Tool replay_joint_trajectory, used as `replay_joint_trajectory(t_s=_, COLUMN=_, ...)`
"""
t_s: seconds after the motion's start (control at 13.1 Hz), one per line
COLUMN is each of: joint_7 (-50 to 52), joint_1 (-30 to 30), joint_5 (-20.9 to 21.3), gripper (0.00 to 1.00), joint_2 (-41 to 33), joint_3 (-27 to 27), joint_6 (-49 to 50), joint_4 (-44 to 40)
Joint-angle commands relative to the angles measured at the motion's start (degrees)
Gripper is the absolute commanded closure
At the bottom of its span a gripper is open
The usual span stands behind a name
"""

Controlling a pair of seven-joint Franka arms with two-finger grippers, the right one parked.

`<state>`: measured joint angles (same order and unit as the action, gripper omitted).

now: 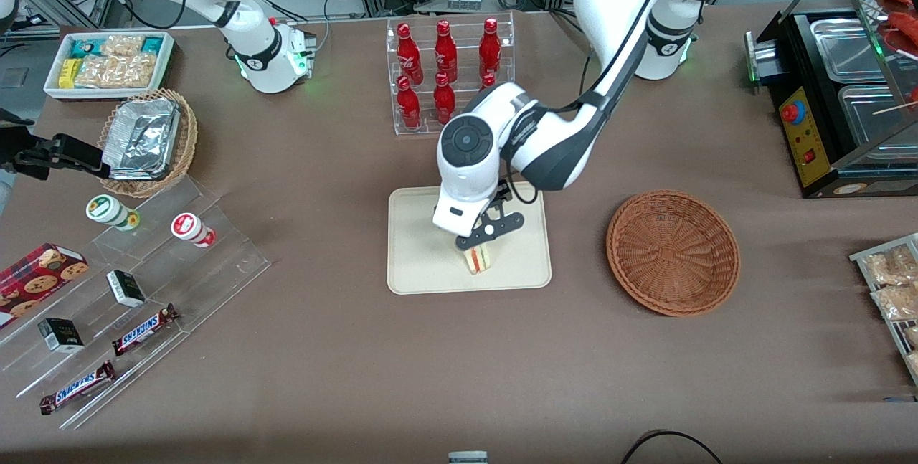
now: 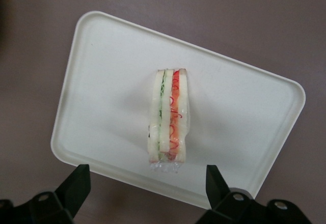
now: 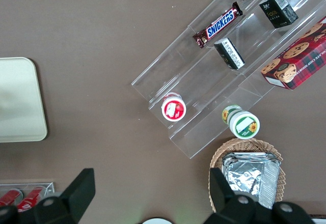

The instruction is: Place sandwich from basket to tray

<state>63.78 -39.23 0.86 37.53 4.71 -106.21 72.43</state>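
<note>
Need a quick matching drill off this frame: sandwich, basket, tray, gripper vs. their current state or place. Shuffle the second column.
1. sandwich
2. basket
3. tray
4. gripper

A. holds nothing, toward the working arm's end of the table
B. jaws open, above the sandwich
C. cream, carries the sandwich
D. stands on edge on the tray

Pairs: 1-D, 2-A, 3-C, 4-B

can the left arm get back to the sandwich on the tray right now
Probably yes: the gripper hangs open directly above the sandwich, which stands on edge on the tray with nothing between them.
</note>
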Motion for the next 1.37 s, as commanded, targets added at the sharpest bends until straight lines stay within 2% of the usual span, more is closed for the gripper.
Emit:
replay_joint_trajectory(t_s=0.0, joint_7=-5.0, joint_1=1.1, joint_5=3.0, gripper=0.0, joint_2=-2.8, joint_3=0.0, joint_6=2.6, joint_4=0.2)
replay_joint_trajectory(t_s=0.08, joint_7=-5.1, joint_1=2.0, joint_5=2.7, gripper=0.0, joint_2=-4.6, joint_3=-0.8, joint_6=4.9, joint_4=0.6)
replay_joint_trajectory(t_s=0.23, joint_7=-6.2, joint_1=6.7, joint_5=-0.9, gripper=0.0, joint_2=-7.6, joint_3=-1.4, joint_6=6.5, joint_4=2.2)
replay_joint_trajectory(t_s=0.53, joint_7=-14.7, joint_1=13.6, joint_5=-1.3, gripper=0.0, joint_2=-15.1, joint_3=-1.5, joint_6=6.6, joint_4=11.0)
replay_joint_trajectory(t_s=0.84, joint_7=-29.8, joint_1=20.8, joint_5=-1.6, gripper=0.0, joint_2=-23.9, joint_3=-1.5, joint_6=6.9, joint_4=19.6)
replay_joint_trajectory(t_s=1.14, joint_7=-39.1, joint_1=27.2, joint_5=-1.6, gripper=0.0, joint_2=-27.1, joint_3=-1.5, joint_6=10.4, joint_4=20.4)
replay_joint_trajectory(t_s=1.3, joint_7=-46.0, joint_1=30.0, joint_5=-3.5, gripper=0.0, joint_2=-28.7, joint_3=-1.2, joint_6=12.2, joint_4=20.4)
